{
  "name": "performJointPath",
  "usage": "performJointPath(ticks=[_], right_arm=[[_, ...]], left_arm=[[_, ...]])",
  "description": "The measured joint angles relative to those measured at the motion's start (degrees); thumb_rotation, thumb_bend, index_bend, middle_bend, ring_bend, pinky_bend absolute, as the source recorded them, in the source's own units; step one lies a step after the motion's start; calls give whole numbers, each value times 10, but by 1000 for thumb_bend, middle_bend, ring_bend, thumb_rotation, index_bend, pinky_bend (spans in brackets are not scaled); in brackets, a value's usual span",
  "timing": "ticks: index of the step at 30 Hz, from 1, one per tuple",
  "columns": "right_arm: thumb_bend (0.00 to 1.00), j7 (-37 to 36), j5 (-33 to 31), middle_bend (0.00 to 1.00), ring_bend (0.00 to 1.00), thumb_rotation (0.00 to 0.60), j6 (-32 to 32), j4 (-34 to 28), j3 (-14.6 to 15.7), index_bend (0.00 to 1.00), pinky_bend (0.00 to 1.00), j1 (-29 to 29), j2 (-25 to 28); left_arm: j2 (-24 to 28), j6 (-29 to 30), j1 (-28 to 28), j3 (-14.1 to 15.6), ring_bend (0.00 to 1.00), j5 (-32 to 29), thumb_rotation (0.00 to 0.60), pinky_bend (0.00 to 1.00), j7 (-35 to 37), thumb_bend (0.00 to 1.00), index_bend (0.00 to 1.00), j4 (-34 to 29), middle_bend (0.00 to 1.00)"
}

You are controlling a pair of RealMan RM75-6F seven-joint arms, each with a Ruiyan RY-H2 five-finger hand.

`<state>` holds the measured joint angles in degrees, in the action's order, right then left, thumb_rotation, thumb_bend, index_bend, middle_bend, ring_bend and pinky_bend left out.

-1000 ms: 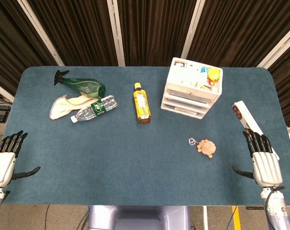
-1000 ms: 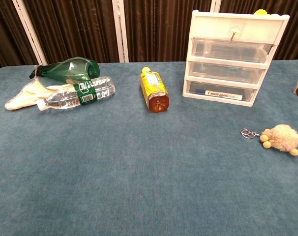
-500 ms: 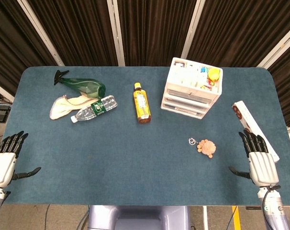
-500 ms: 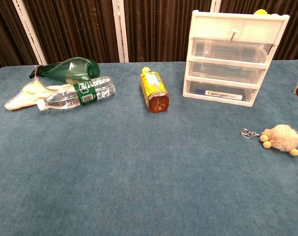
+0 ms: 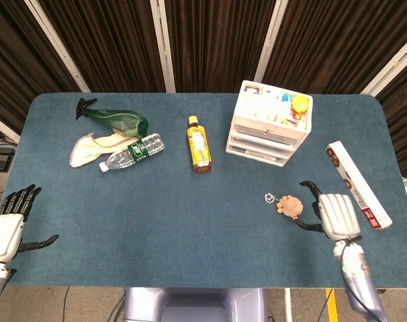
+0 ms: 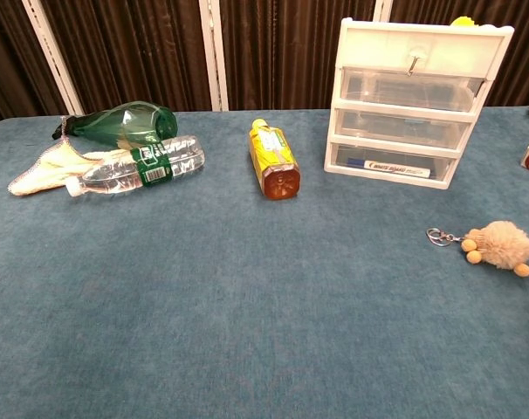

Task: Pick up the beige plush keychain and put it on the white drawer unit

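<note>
Beige plush keychain (image 5: 291,206) lies on the blue table (image 5: 190,215), in front of the white drawer unit (image 5: 269,123) and a little to its right, its metal ring (image 5: 269,197) pointing toward my left. In the chest view I see the same keychain (image 6: 498,244) flat on the cloth near the right edge, ring (image 6: 437,236) stretched out beside it. My right hand (image 5: 334,215) sits just beside the plush on its right side, turned on its side, fingers half closed and holding nothing; the dark fingertips (image 5: 309,185) reach toward the toy, but I cannot tell whether they touch it. The drawer unit has three clear drawers and some small items on its top, a yellow one among them. A long white box (image 5: 358,183) lies near the table's right edge. Left of the drawers an amber bottle (image 5: 199,145) lies on its side. Farther left are a clear water bottle (image 5: 131,152), a green spray bottle (image 5: 115,119) and a cream cloth (image 5: 93,145), bunched together. My left hand (image 5: 5,225) rests at the near left corner, fingers apart, empty.
</note>
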<state>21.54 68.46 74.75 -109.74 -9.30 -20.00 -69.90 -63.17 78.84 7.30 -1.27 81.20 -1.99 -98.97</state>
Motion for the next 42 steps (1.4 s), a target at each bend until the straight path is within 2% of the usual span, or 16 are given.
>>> performJointPath(ticks=[8, 13, 18, 27, 34, 42], right_arm=[[165, 106, -149, 1000, 1000, 600, -53, 21, -43, 347, 917, -83, -83], [225, 146, -221, 1000, 1000, 600, -73, 88, -58, 350, 917, -128, -140], [234, 162, -271, 1000, 1000, 600, -90, 161, -63, 351, 916, -152, -184], [226, 149, -294, 1000, 1000, 600, -111, 250, -59, 374, 917, -170, -229], [211, 137, -292, 1000, 1000, 600, -116, 276, -50, 380, 917, -171, -248], [208, 127, -303, 1000, 1000, 600, -125, 310, -54, 394, 917, -176, -263]], left_arm=[[8, -14, 4, -1, 0, -10, 482, 0, 8, 2, 0, -7, 0], [10, -20, 5, -2, 0, -15, 484, 0, 16, 3, 0, -7, 0], [12, -33, 10, -4, 0, -26, 481, 0, 19, 2, 0, -7, 0], [11, -41, 16, -5, 0, -25, 483, 0, 17, 2, 0, -9, 0], [8, -45, 19, -5, 0, -24, 481, 0, 15, 2, 0, -9, 0], [7, -48, 22, -5, 0, -28, 481, 0, 14, 3, 0, -10, 0]])
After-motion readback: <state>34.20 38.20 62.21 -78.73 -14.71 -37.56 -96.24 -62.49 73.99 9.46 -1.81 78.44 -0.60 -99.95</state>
